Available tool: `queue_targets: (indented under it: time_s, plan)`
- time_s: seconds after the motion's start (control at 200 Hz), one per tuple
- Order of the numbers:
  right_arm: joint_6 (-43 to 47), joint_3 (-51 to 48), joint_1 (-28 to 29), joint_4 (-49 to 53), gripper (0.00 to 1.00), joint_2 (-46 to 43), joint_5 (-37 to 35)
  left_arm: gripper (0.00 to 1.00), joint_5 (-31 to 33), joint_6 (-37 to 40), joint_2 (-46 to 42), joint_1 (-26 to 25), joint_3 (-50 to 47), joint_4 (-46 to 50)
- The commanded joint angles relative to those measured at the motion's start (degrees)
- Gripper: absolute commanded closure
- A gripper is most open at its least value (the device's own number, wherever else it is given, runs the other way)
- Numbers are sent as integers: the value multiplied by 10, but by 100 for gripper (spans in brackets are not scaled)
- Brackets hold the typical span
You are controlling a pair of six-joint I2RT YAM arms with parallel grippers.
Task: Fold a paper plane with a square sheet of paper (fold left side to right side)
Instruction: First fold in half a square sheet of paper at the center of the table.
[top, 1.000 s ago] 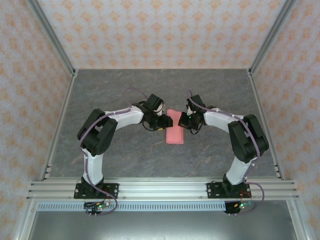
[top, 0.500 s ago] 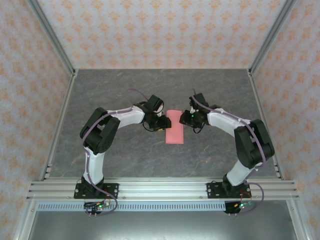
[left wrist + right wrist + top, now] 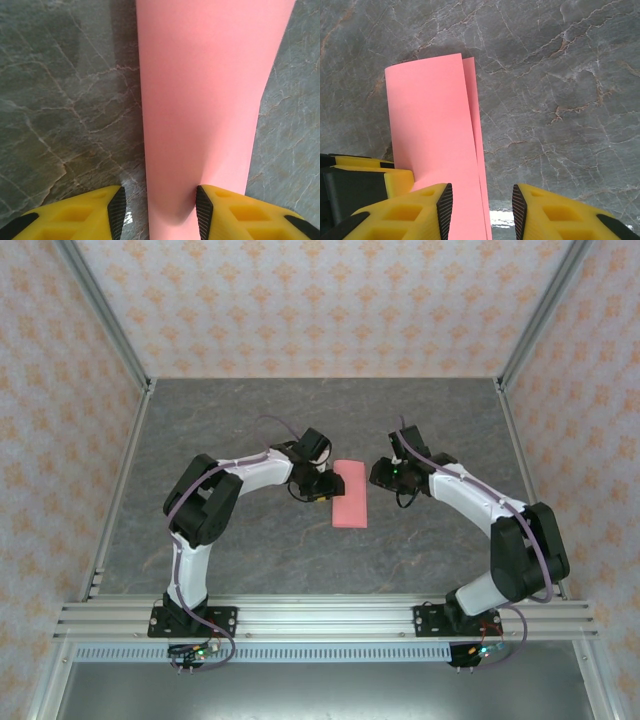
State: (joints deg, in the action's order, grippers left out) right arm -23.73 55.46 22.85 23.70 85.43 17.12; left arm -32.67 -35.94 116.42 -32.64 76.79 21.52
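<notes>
right arm point(image 3: 465, 498) backed off pink sheet point(image 3: 349, 494) on grey table point(image 3: 250, 420) | left jaws open astride its edge | right jaws open

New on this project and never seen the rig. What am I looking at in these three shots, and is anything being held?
These are two white robot arms bolted at the near edge of a grey marbled table. The wide picture comes from a fixed camera above and behind them, with the left arm on the left. The other two come from a camera on each wrist, looking past that arm's yellow fingers.

On the table lies one sheet of salmon-pink paper, folded over into a narrow strip. The right wrist view shows two layers with slightly offset edges.

The left tool is open at the strip's left edge. In its wrist view, one finger is beside the paper and the other is over it. The right tool is also open, off to the right and apart from the paper in the top view. Nothing looks gripped.
</notes>
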Motion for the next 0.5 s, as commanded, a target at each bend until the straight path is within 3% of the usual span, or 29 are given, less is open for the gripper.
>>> queue_targets:
  time_s: [0.0, 0.495]
  plan:
    - [5, -8, -2, 18, 60, -14, -13, 55, 9, 11, 23, -11, 12, 10]
    - [-9, -31, -2, 1, 60, -34, 24, 50, 20, 21, 51, -22, 47, 51]
